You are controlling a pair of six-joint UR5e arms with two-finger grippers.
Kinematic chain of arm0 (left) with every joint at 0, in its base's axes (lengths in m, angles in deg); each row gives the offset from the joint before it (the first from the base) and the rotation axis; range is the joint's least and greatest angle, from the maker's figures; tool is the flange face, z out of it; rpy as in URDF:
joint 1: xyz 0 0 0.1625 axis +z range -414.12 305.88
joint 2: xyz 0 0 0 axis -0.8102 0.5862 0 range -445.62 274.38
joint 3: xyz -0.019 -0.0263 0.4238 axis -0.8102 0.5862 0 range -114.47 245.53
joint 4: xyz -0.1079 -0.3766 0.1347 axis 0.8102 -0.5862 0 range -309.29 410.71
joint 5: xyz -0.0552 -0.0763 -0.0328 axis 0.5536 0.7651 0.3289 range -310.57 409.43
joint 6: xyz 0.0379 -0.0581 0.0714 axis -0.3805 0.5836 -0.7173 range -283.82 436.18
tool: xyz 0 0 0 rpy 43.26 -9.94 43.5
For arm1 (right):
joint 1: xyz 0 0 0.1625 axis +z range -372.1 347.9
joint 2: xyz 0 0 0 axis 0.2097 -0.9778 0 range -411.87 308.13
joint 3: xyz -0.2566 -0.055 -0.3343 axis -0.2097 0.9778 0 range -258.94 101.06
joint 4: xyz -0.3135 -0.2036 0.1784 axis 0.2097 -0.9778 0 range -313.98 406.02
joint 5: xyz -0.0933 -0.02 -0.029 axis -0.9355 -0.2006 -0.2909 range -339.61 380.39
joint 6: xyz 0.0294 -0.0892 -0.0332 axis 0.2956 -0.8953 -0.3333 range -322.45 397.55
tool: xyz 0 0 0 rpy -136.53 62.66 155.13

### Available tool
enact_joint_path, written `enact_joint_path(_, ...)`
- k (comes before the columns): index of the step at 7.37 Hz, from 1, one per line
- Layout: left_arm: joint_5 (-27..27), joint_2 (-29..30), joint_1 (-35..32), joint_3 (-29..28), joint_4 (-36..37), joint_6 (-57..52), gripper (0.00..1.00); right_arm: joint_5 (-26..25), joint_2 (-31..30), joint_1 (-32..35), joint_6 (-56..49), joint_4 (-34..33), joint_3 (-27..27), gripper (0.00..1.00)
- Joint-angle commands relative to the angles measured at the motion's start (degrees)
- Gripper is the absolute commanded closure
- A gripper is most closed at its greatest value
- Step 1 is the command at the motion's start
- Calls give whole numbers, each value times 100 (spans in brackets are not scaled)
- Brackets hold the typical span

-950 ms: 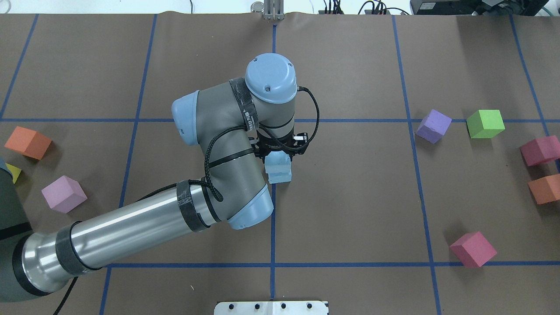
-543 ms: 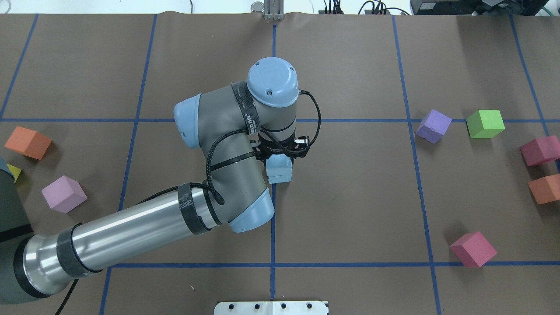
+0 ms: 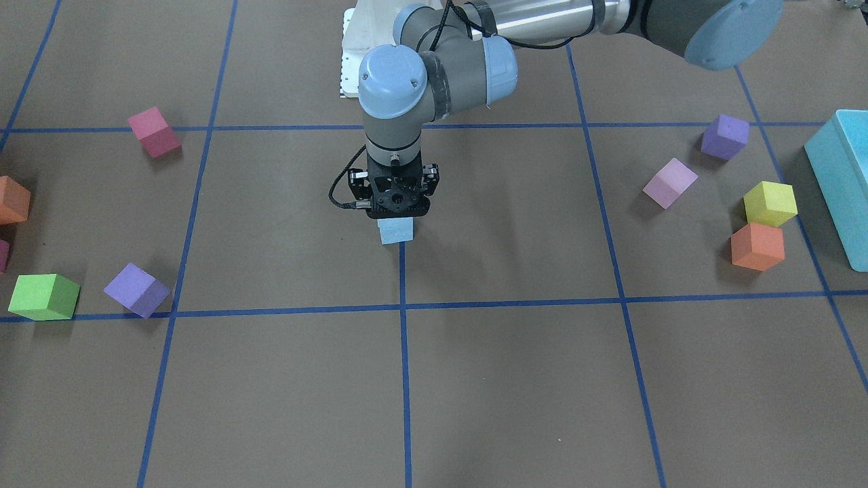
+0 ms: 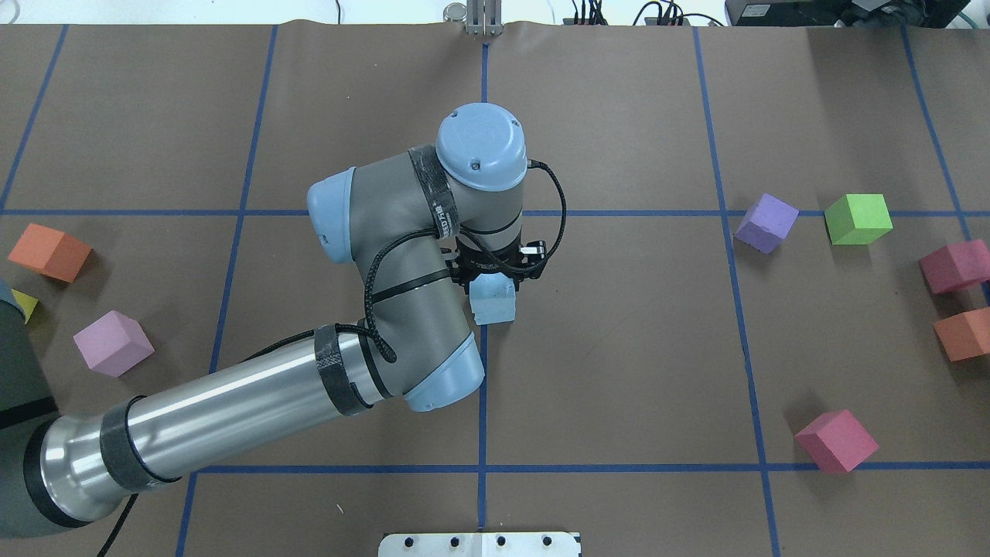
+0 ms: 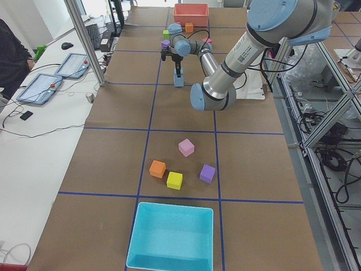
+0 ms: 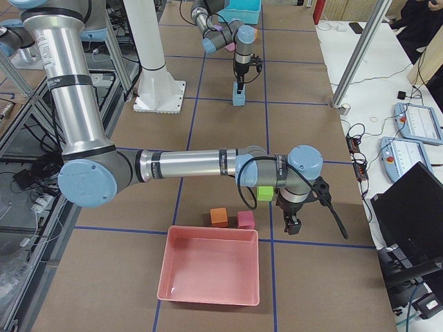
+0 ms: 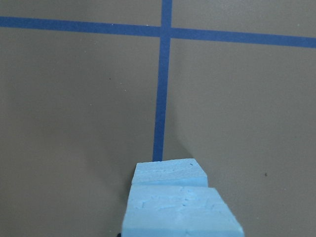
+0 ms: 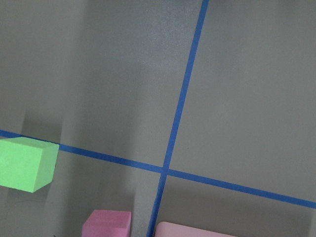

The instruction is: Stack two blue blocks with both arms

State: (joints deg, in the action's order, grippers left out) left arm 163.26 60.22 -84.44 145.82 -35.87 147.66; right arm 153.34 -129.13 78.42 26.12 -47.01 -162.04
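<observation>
My left gripper (image 4: 495, 272) hangs straight down over the table's centre and is part open around the upper blue block (image 4: 492, 291). That block sits on the lower blue block (image 4: 495, 314), which rests on the blue centre line. In the left wrist view the upper block (image 7: 181, 213) is close at the bottom, and the lower block (image 7: 170, 173) peeks out beyond it. From the front, only the lower block (image 3: 396, 230) shows under the gripper (image 3: 395, 211). My right gripper (image 6: 291, 225) hangs high near the table's right end, by a green cube (image 6: 264, 193). It is open.
Purple (image 4: 766, 222), green (image 4: 857, 219), pink (image 4: 837, 440) and orange (image 4: 963, 334) cubes lie at the right. Orange (image 4: 49, 251), lilac (image 4: 113, 343) and yellow (image 4: 23, 305) cubes lie at the left. A turquoise box (image 5: 172, 237) stands at the left end and a pink tray (image 6: 211, 273) at the right end.
My left gripper has come down slightly with the upper blue block, which now sits squarer on the lower block. Nothing else has moved.
</observation>
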Motion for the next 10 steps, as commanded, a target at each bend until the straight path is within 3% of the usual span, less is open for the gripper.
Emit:
enact_joint_path(1,-1,-3,0,4,9,-3,17,2,0,0,0,4,-4,0)
enact_joint_path(2,8,-3,0,21,9,6,3,2,0,0,9,4,-13,0)
enact_joint_path(4,34,-3,-9,152,35,6,2,-7,0,0,9,4,-13,0)
enact_joint_path(6,78,-160,-218,782,183,-160,2,-7,0,0,26,4,-13,0)
enact_joint_path(7,165,-492,-498,1508,533,-631,2,-7,0,-9,52,13,-22,0)
enact_joint_path(8,766,-1052,-1101,2099,780,-1306,2,-7,0,-18,61,13,-13,0)
enact_joint_path(10,1097,-2047,-2052,2779,782,-2414,2,-7,9,-26,122,13,-4,0)
